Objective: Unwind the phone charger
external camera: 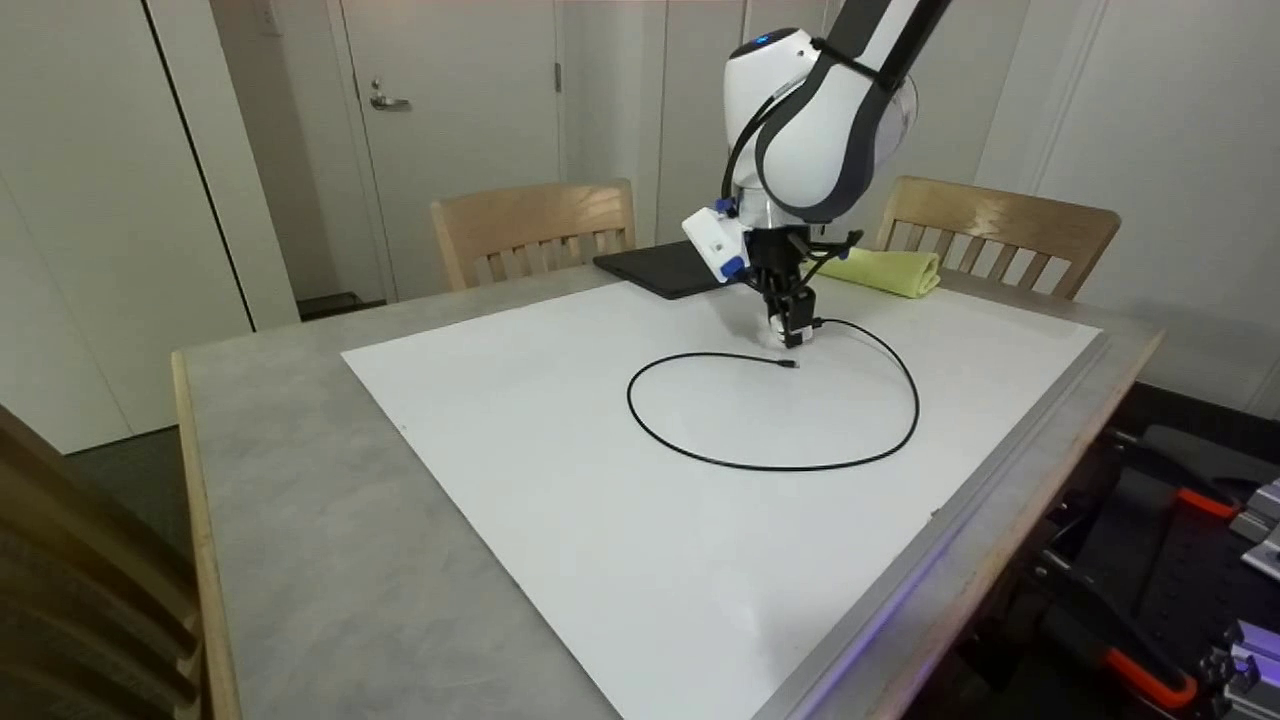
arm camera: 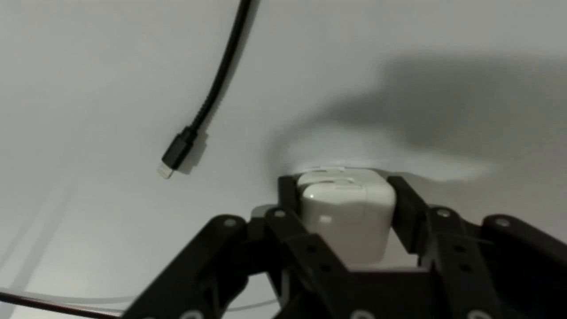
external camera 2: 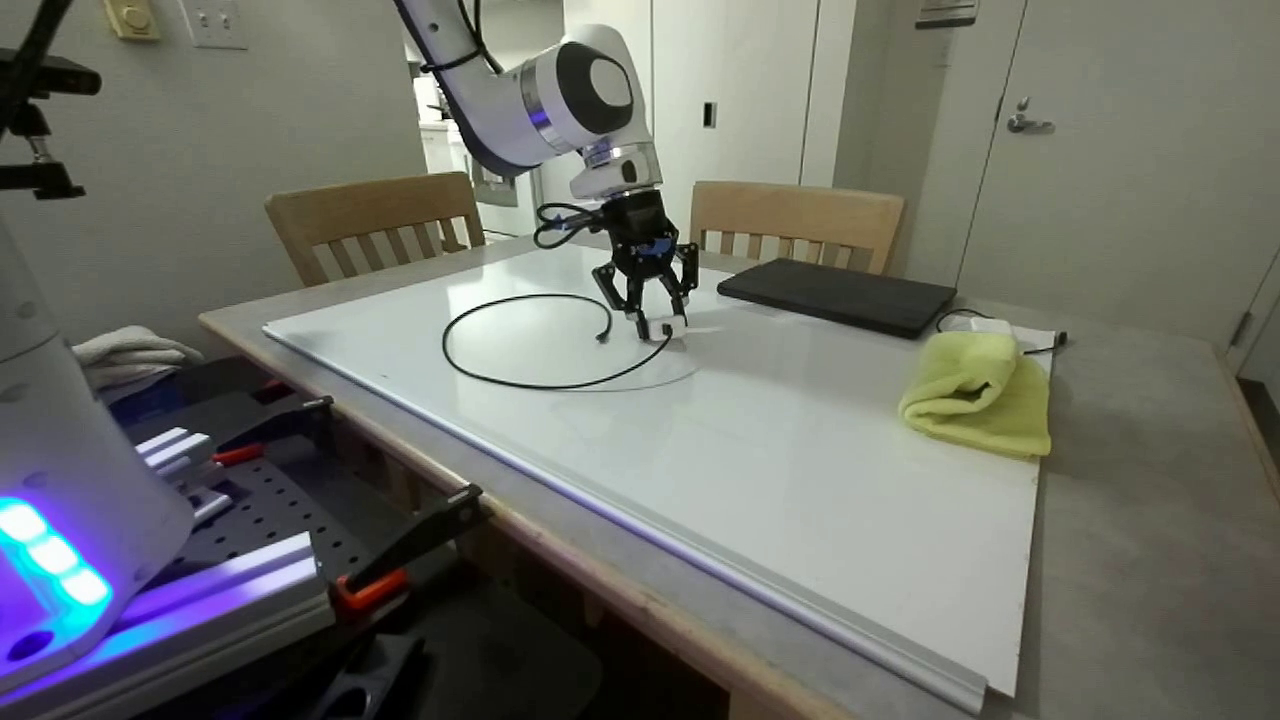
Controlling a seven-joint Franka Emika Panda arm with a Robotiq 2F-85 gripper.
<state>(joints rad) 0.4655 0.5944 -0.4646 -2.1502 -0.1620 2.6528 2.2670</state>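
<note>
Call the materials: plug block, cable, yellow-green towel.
Plug block: likely hard glossy plastic; small bright highlights on a smooth, rounded white shell.
Cable: black, rubbery or braided sleeve; edge looks ribbed near the connector, can't tell which.
Towel: soft matte fabric, perhaps microfibre; thick rounded folds, no shine.

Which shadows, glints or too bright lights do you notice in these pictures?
Wrist view: a broad soft shadow at upper right on the glossy white board, small glints on the rounded white plug block held in the black gripper; in an exterior view: blue-white lights on the white robot base look washed out, pale reflections on the board.
</note>
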